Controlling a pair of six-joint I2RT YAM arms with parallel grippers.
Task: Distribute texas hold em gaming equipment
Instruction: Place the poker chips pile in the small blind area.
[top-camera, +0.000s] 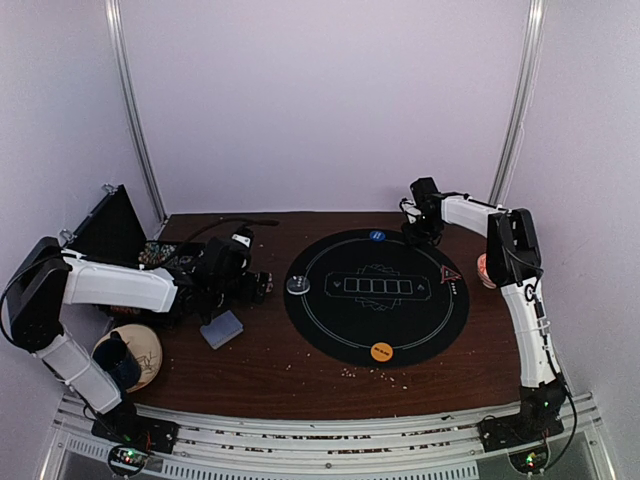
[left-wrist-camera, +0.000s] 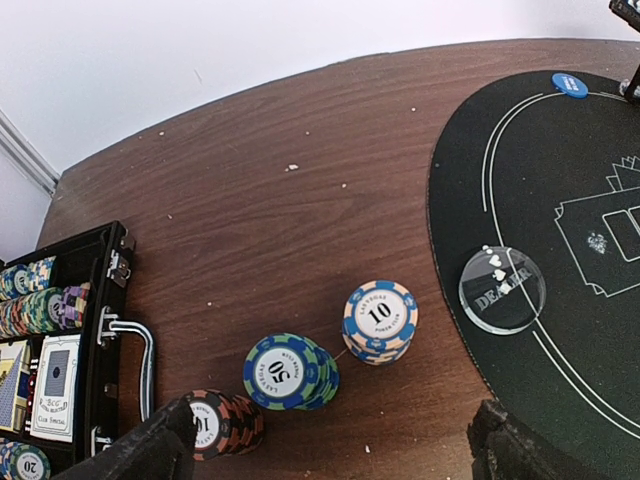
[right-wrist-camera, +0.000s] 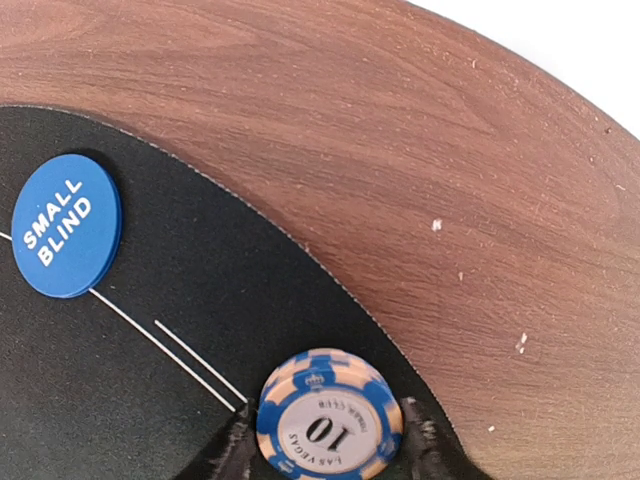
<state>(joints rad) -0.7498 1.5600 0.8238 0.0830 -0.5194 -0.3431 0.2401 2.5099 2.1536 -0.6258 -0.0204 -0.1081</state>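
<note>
1. The right gripper hangs over the far right edge of the mat. Its fingers are partly open, one close on each side of an orange-and-blue "10" chip stack. I cannot tell whether they press it.
2. That chip stack sits just inside the mat's edge. The blue disc, marked "SMALL BLIND", lies near it on the mat's far edge.
3. The left gripper is over the left half of the table, between the case and the mat. It is spread wide with nothing in it.
4. Three stacks stand in a slanting row on bare wood ahead of it: an orange-blue "10" nearest the mat's left edge, a blue-green "50", and a red-dark one.
5. The clear dealer button lies just inside the mat's left edge.
6. The orange disc is at the mat's near edge and the red triangle at its right side.
7. The deck lies on the table, left of the mat.
8. The case stands open at the far left corner, with chips and cards inside.
9. The bowl is at the table's right edge.
</note>
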